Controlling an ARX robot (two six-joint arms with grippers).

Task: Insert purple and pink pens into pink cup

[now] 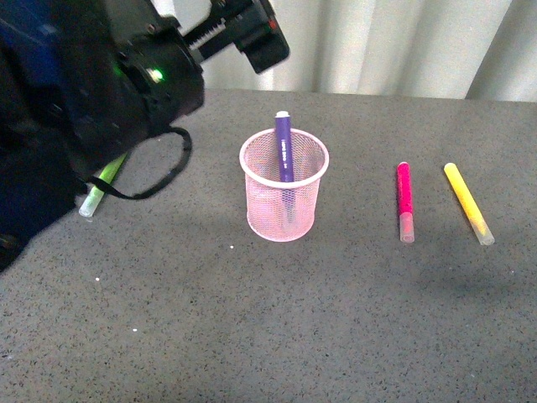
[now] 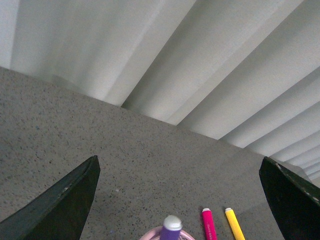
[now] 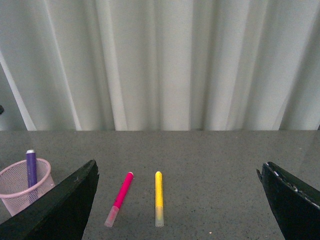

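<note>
The pink cup [image 1: 284, 201] stands upright at mid-table with the purple pen [image 1: 284, 144] upright inside it, its end above the rim. The pink pen [image 1: 404, 198] lies flat on the table to the cup's right, clear cap toward me. My left gripper [image 1: 256, 38] is open and empty, raised above and to the left of the cup; in its wrist view [image 2: 178, 159] the purple pen's tip [image 2: 171, 226] and the pink pen [image 2: 208, 225] show below the jaws. My right gripper [image 3: 176, 166] is open and empty, well back from the pink pen [image 3: 121, 194] and the cup [image 3: 20, 192].
A yellow marker [image 1: 467, 202] lies right of the pink pen, roughly parallel to it. A lime-green marker [image 1: 101, 188] lies at the left, partly hidden under my left arm. A white curtain hangs behind the grey table's far edge [image 1: 403, 96].
</note>
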